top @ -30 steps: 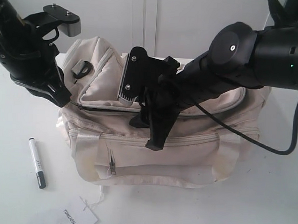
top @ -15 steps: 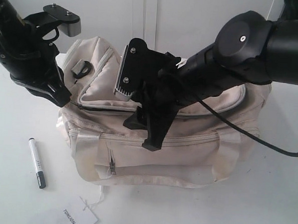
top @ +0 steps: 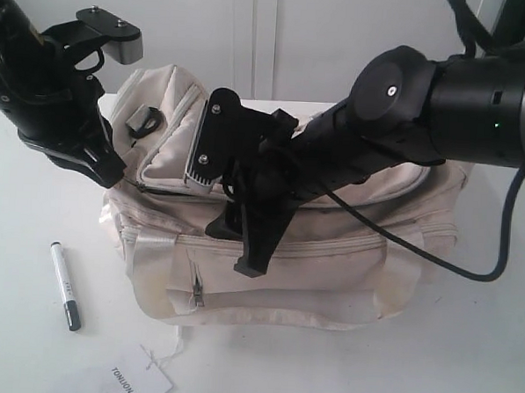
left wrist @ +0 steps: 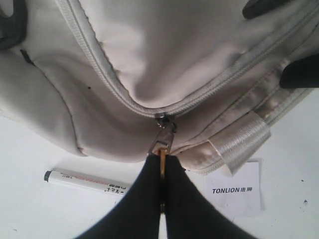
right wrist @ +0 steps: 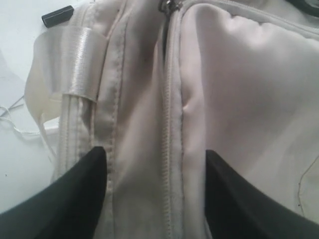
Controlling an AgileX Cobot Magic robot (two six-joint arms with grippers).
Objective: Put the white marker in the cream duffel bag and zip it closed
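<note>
White tabletop [top: 465,366], nothing fancy. Far left, the white marker [top: 65,286] lies on it just beside the cream duffel bag [top: 329,270], not inside yet. Left gripper [left wrist: 162,162] is pinched tight on the zipper pull [left wrist: 162,142] at the bag's left end. I'd drag it straight along the teeth, no twisting. Paper tag [left wrist: 234,191] reads TONLION. Right gripper [right wrist: 152,164], jaws wide and empty, straddles the top zip [right wrist: 168,124]; I reckon it should pin the fabric down.
</note>
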